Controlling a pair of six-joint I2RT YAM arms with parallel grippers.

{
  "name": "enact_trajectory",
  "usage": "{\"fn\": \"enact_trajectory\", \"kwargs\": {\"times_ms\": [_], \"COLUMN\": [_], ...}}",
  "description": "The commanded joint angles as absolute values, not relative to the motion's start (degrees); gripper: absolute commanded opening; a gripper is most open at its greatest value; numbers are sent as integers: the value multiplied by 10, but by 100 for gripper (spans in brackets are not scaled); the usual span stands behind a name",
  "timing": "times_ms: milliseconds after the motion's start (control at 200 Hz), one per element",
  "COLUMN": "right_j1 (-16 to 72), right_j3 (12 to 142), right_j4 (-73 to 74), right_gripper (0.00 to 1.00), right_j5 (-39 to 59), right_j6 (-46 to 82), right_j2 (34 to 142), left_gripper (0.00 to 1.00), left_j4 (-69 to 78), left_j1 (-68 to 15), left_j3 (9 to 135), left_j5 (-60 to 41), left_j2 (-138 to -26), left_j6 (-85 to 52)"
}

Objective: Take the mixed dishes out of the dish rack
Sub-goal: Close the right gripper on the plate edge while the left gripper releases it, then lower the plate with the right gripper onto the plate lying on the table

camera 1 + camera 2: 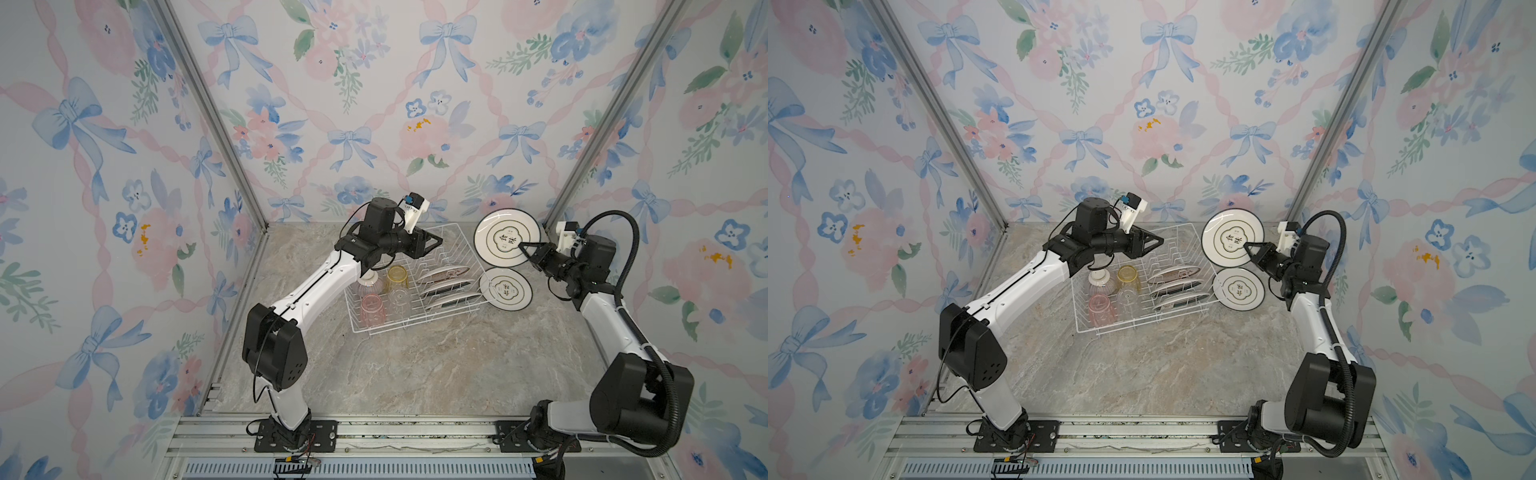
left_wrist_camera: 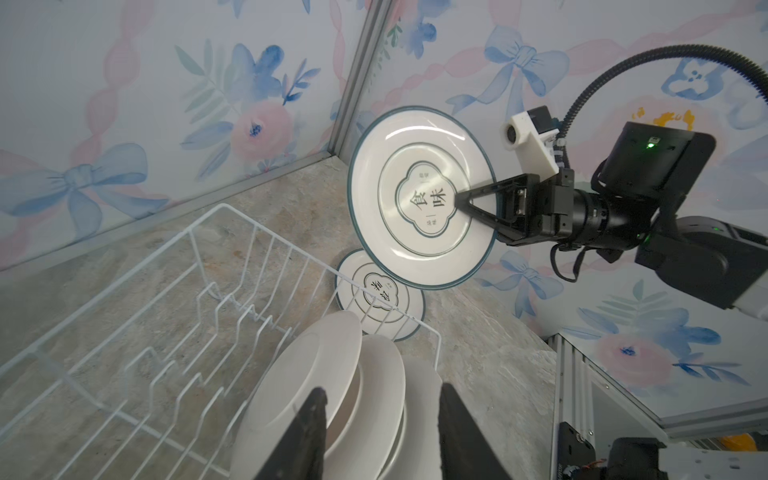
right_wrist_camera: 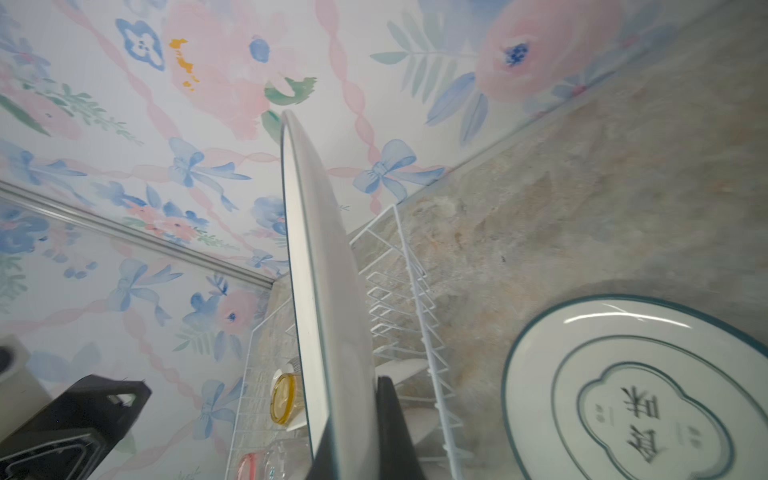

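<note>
The dish rack held three slotted plates, three tumblers and one inverted bowl. One flat plate lay on the table to its right. The right claw gripped one raised plate; the left claw gaped empty above.

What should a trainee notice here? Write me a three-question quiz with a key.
1. True or false: the right hand grips a plate in the air, outside the rack.
2. How many slotted plates stand in the rack?
3. The lower plate lies: A in a slot; B on the table beside the rack; C against the wall.
Key: 1 true; 2 three; 3 B.
</note>
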State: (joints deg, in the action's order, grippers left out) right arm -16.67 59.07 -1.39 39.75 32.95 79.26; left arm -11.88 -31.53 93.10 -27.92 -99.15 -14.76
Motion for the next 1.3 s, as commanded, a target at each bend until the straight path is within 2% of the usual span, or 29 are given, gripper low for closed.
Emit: {"fn": "enact_trajectory", "kwargs": {"times_ms": [0, 165, 370, 745, 1115, 1185, 1295], "right_j1": [-213, -240, -236, -219, -210, -211, -211], "right_j3": [598, 559, 543, 522, 533, 536, 543], "right_j4": [-166, -164, -145, -42, -74, -89, -118], "right_gripper": [0, 0, 0, 0, 0, 4, 19], "right_j5": [330, 312, 314, 398, 373, 365, 348], "right_j6": [259, 255, 260, 311, 302, 295, 281], "right_j2": [803, 831, 871, 938, 980, 979, 978], "left_gripper": [40, 40, 43, 43, 42, 43, 43], "left_j4": [-146, -168, -168, -167, -168, -168, -168], "left_j1": [-313, -329, -348, -358, -358, -358, -358], "left_j3": [906, 893, 887, 882, 877, 876, 876], "left_j5": [-175, -83, -31, -36, -51, -54, -57], "left_j2": [-975, -961, -961, -973, -974, -975, -974], "left_j6": [-104, -62, -24, -13, -12, -12, -12]}}
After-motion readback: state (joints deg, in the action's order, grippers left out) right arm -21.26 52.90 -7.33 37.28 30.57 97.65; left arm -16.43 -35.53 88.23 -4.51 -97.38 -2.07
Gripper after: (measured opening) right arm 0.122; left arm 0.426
